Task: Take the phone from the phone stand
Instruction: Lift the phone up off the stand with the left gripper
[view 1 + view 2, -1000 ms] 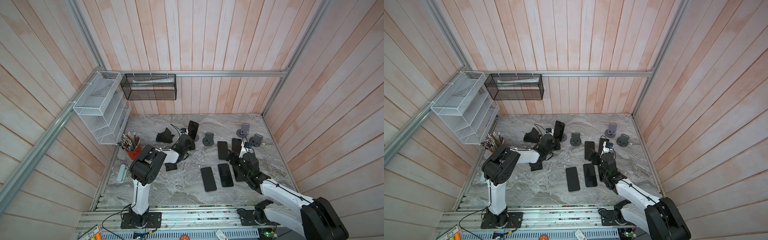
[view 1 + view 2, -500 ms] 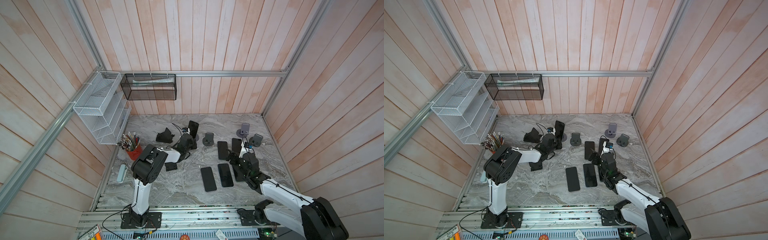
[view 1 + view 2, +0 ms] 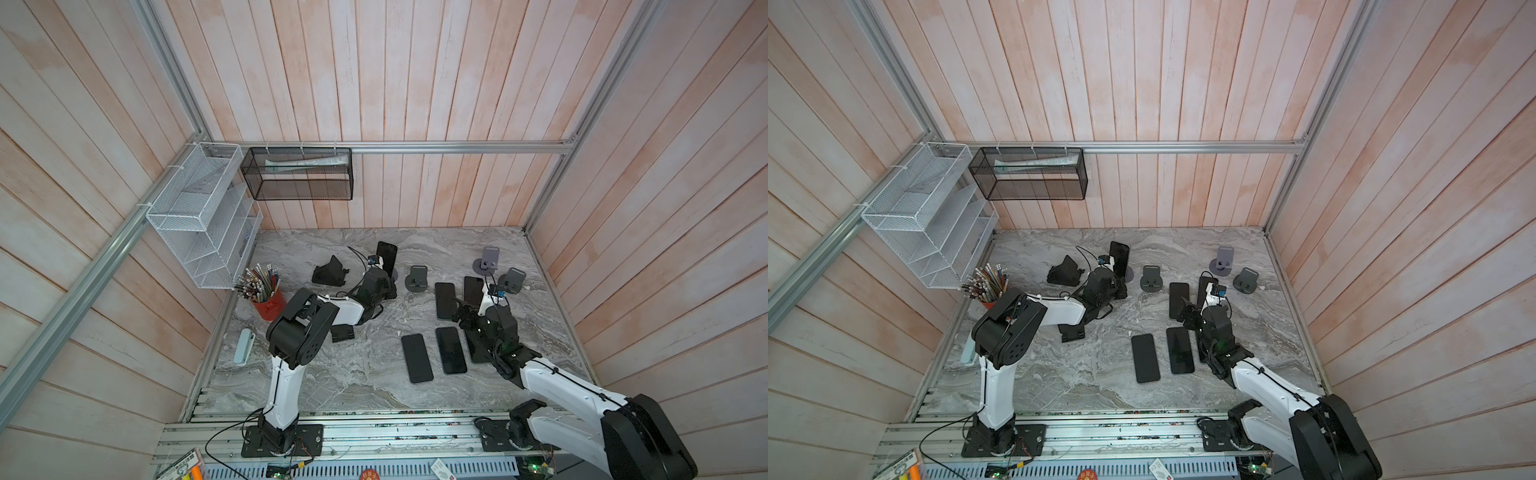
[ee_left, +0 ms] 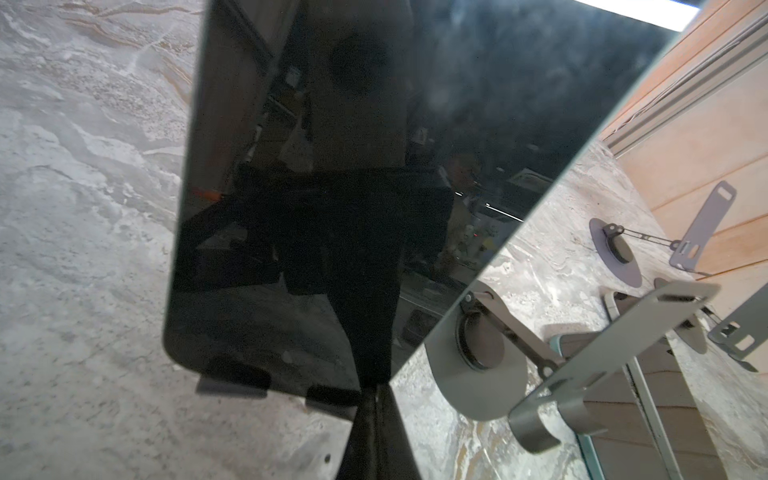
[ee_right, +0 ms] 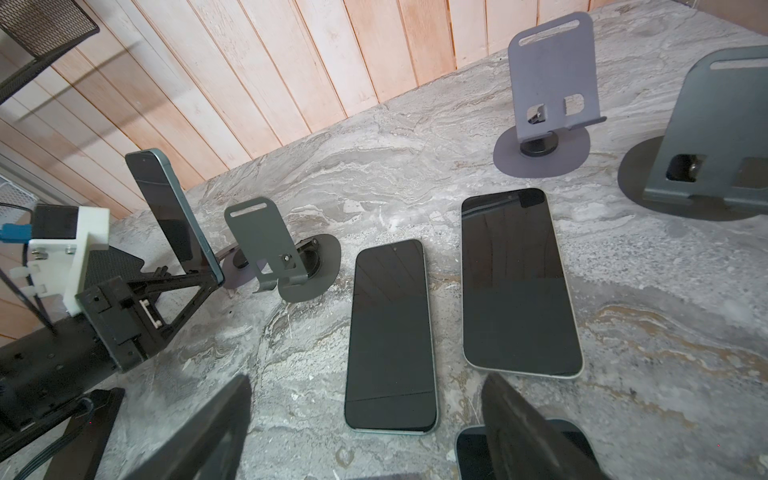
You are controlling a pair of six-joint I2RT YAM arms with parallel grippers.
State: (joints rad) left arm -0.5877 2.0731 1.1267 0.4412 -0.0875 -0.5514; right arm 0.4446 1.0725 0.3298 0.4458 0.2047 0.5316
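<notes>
Phone point(image 3: 386, 255) is leaning on the phone stand point(image 4: 230, 387), its bottom edge in the lips. My left gripper point(image 5: 205, 277) is closed tight just in front of the stand, tips touching the phone's lower corner; a real pinch I can't confirm. Right gripper point(image 5: 365, 390) gapes empty, well right of the stand, over flat phones point(image 5: 390, 332).

left arm point(image 3: 286, 374), right arm point(image 3: 569, 388) same deal: white links point(image 3: 343, 311), chunky black joints point(image 3: 299, 338), black base plates point(image 3: 282, 441). white wrist mount point(image 5: 83, 249), blue plug point(image 5: 14, 232), black cables point(image 5: 54, 446), black fingers point(image 5: 528, 436).
</notes>
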